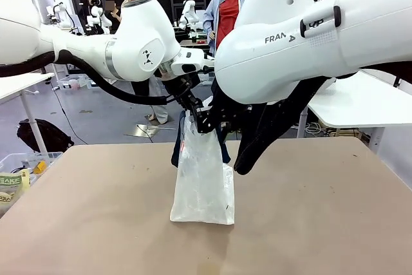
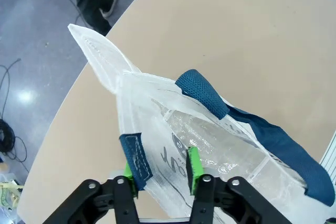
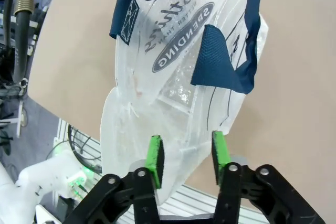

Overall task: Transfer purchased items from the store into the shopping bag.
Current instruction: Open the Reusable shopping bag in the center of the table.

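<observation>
A tall translucent white plastic shopping bag [image 1: 203, 185] with dark navy strap handles [image 2: 273, 145] stands upright near the middle of the tan desk [image 1: 96, 210]. Its base rests on the surface, well apart from every edge, and its top is drawn up to where the two white arms meet above it.

In the left wrist view, the left end effector [image 2: 161, 163] straddles the bag's upper rim. One green pad [image 2: 129, 174] sits against the stitched navy end of a strap [image 2: 136, 156]. The other pad lies on the film beside the dark lettering [image 2: 176, 156], with a span of bag wall between them. The pads stand partway apart, and I cannot tell whether they actually press the plastic.

In the right wrist view, the right end effector [image 3: 186, 148] has a bunched fold of the same rim between its green pads [image 3: 155, 161] (half spread, and again I cannot tell whether it has a firm pinch). A loose navy strap [image 3: 226, 61] hangs just beyond it. The left end effector shows at the bag's far rim, at the top of that view.
</observation>
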Action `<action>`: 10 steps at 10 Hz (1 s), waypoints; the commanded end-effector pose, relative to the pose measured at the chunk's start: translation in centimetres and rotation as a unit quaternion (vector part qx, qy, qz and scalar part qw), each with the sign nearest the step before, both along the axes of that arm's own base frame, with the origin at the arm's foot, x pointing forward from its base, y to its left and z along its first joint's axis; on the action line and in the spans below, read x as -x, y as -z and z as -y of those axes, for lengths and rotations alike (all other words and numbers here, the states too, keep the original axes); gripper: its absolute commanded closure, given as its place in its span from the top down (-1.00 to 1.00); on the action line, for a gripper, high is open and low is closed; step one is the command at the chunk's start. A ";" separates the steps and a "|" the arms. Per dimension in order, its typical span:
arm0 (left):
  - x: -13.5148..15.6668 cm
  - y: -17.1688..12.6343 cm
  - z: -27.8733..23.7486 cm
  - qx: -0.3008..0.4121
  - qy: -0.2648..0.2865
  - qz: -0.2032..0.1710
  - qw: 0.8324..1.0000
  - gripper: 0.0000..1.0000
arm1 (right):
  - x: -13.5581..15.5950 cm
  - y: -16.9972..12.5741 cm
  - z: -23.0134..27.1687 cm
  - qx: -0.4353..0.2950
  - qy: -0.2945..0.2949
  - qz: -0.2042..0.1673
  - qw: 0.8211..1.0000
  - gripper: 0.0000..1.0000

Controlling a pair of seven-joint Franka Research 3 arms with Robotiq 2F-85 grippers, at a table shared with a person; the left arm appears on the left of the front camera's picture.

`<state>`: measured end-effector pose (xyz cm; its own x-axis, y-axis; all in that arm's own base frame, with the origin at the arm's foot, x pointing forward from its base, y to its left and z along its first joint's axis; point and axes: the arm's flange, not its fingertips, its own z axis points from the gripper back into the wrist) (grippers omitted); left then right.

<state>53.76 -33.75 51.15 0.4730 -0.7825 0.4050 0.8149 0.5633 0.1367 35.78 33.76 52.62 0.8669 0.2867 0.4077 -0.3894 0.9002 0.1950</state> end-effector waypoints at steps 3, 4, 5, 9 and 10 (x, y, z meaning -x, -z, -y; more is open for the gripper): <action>0.5 0.3 -0.9 0.001 0.011 0.001 1.000 -1.00 | -0.2 0.3 -0.2 0.014 0.020 0.012 1.000 -1.00; 0.6 0.3 -1.0 0.002 0.011 0.001 1.000 -1.00 | -0.2 0.3 -0.1 0.017 0.021 0.014 1.000 -1.00; 0.6 0.2 -1.4 0.005 0.007 0.002 1.000 -1.00 | -0.2 0.3 0.0 0.020 0.022 0.015 0.999 -1.00; 0.7 -0.2 -4.0 0.018 -0.023 0.010 1.000 -1.00 | -0.2 0.1 0.8 0.032 0.034 0.031 0.998 -1.00; 0.8 -0.4 -5.2 0.022 -0.036 0.016 0.999 -1.00 | -0.2 0.1 0.8 0.037 0.036 0.037 0.998 -1.00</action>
